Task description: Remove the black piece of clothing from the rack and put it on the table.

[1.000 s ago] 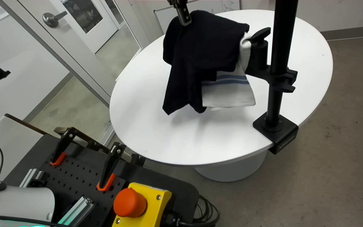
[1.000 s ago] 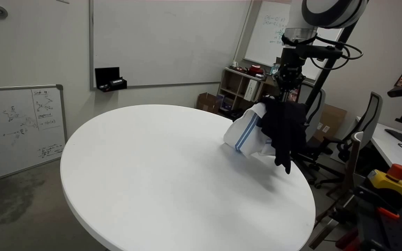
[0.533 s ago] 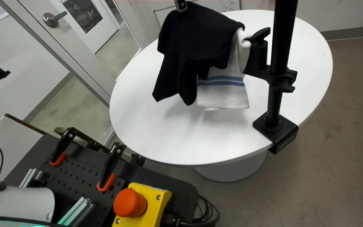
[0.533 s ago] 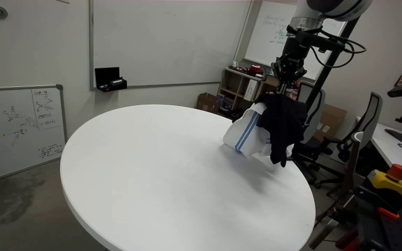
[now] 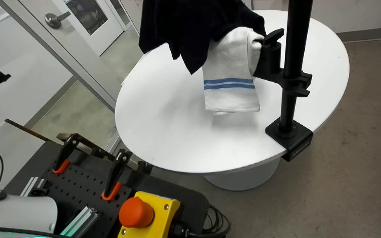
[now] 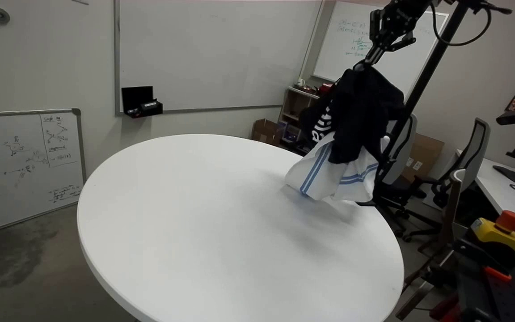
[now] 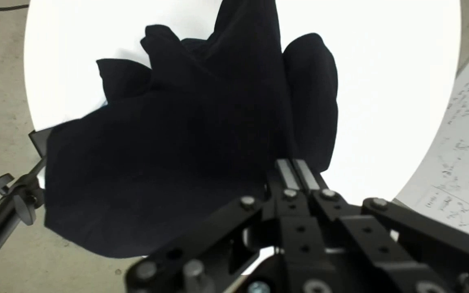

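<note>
The Robotiq gripper pinches the top of the black garment with white lettering, which hangs below it over the round white table, long axis roughly downward. Most of the garment spreads from the grip toward the edge where the rack is clamped, overlapping the white towel with blue stripes in both exterior views. Whether it is wholly free of the rack cannot be told, so the coming move probably calls for drawing it inward from that edge before lowering.
</note>
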Controlling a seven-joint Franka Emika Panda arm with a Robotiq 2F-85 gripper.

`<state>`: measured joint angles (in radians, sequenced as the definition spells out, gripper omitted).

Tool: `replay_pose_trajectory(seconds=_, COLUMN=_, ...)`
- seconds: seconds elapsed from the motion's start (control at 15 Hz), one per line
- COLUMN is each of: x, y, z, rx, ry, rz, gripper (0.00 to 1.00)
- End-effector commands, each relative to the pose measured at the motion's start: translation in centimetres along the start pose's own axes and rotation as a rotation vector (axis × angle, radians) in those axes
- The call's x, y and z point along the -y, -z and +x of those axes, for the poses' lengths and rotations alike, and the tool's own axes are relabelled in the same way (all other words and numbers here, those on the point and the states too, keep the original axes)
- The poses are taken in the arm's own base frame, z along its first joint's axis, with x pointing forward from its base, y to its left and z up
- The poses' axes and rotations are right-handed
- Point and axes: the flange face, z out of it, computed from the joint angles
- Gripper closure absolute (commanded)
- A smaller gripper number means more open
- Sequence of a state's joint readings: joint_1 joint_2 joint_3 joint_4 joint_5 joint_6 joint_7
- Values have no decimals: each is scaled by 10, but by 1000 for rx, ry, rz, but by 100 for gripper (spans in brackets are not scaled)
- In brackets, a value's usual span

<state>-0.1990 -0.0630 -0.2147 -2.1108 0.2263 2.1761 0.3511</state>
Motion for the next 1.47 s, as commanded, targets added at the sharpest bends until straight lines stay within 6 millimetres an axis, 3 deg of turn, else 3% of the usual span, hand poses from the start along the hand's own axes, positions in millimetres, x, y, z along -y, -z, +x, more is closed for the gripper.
replay_pose_trajectory(seconds=0.0, x=13, y=55, z=-24, rx=-2, ry=42, rz=121, gripper=99)
replay_pose_trajectory(seconds=0.33, x=53, y=127, z=-68, rx=-43, ry=179, rz=264, gripper=99)
replay_pose_trajectory(seconds=0.6, x=89, y=153, z=-130, rx=-5, ry=354, rz=313, gripper=99)
replay_pose_trajectory(seconds=0.8, x=101, y=152, z=-181, rx=73, ry=459, rz=298, gripper=99)
replay_pose_trajectory(seconds=1.0, x=102, y=139, z=-219, rx=150, ry=522, rz=243, gripper=99)
replay_pose_trajectory(seconds=1.4, x=92, y=75, z=-249, rx=260, ry=548, rz=80, gripper=99)
